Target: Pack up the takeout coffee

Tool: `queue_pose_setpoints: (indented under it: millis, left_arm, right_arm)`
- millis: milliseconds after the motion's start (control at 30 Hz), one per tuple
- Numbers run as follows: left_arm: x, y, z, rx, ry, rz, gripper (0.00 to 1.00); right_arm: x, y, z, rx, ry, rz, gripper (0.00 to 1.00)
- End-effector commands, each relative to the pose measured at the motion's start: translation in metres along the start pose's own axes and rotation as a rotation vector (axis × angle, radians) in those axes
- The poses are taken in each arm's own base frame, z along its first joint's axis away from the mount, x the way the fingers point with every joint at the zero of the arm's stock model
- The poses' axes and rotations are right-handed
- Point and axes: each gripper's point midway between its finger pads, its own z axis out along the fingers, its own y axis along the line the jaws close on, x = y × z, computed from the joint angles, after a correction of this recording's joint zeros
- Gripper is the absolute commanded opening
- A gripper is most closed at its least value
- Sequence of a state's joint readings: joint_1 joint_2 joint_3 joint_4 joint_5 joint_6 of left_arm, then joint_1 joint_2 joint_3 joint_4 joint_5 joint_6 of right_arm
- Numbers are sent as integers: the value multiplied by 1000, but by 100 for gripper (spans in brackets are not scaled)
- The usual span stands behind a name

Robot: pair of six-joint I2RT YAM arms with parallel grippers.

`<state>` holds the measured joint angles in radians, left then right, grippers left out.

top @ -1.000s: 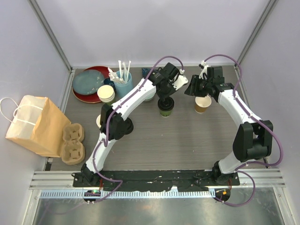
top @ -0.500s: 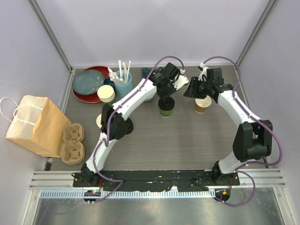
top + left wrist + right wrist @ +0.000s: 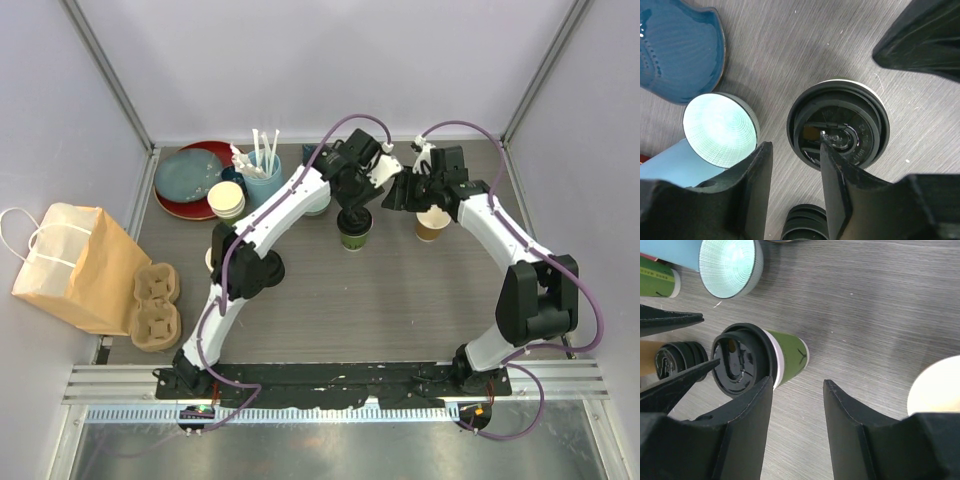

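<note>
The right fingers (image 3: pixel 850 430), spread apart and empty, have been swung left off the lidless brown cup (image 3: pixel 432 228) toward the green cup (image 3: pixel 353 234). Neither cup has been shifted. The green cup, lidded, stands midway across the table (image 3: pixel 400 300), nearer its far edge, beneath the left fingers (image 3: pixel 752 195), which are parted just over its lid. Packing is judged not yet begun.

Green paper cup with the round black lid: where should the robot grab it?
Probably around the side of the green-walled paper cup, just under its round black plastic lid, fingers descending from above on opposite sides. It stands upright, and the wider lid rim should stop slipping.
</note>
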<state>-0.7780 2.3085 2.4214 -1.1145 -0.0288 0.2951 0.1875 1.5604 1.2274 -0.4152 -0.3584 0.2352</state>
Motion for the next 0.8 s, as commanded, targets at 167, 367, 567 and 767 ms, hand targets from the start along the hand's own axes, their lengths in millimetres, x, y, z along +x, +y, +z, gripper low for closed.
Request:
queue_pose_setpoints:
  millis: [167,367,567,767]
  left_arm:
    - [-43,14,-87,37,-256,-145,45]
    - [-24,15,-76,207,-274,-525,37]
    - [-14,7,-56,263,-238,-630,38]
    - [-10,5,-37,271,-203,-680,33]
  right_arm:
    - [-24,51,-1,-99,-110,-106,50]
    - [-17,55,10,-37,-107,-112,47]
    - [-7,58,24,-13,-78,-137,46]
    - [-3,61,31,-21,-55,-155,44]
